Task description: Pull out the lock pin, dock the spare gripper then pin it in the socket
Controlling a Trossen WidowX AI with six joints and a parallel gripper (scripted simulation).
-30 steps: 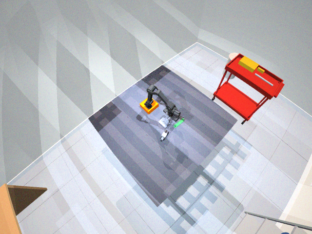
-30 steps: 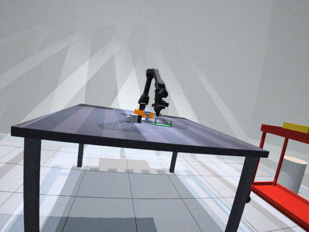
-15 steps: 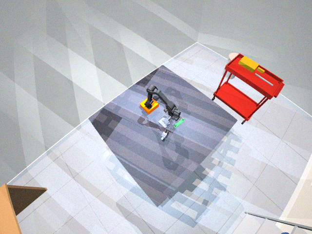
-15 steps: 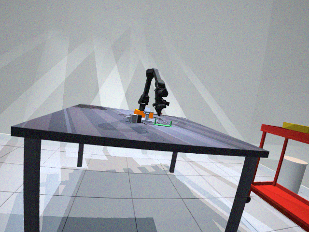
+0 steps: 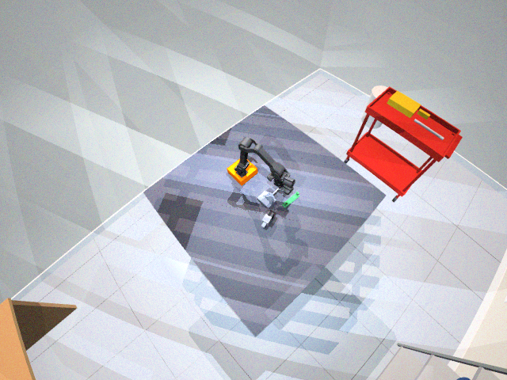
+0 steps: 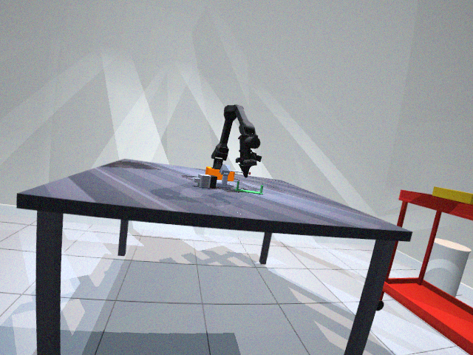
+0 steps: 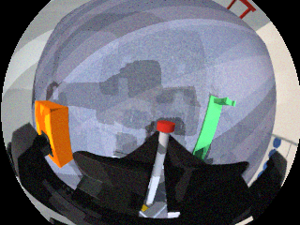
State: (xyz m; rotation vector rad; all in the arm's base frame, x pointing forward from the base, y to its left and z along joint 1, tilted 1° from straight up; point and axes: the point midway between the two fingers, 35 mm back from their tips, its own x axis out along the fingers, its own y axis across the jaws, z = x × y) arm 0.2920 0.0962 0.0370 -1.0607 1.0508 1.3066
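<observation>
My gripper (image 5: 281, 188) (image 6: 245, 175) (image 7: 160, 135) is shut on the lock pin (image 6: 238, 172) (image 7: 156, 180), a thin pale rod whose red head shows just beyond the fingertips in the wrist view. The pin lies nearly level, off the table. Its other end meets the pale grey mount (image 5: 266, 198) (image 6: 225, 171); how deep it sits in the socket is hidden. The spare gripper (image 5: 268, 219) (image 6: 205, 180), a light grey block with a dark end, lies on the table beside the mount, apart from my fingers.
A green bracket (image 5: 291, 199) (image 6: 250, 191) (image 7: 209, 123) with upright ends stands on the table close to my gripper, on the side away from the mount. The orange base block (image 5: 242, 173) (image 6: 212, 171) (image 7: 59, 133) is under the arm's foot. A red cart (image 5: 393, 163) stands beyond the table.
</observation>
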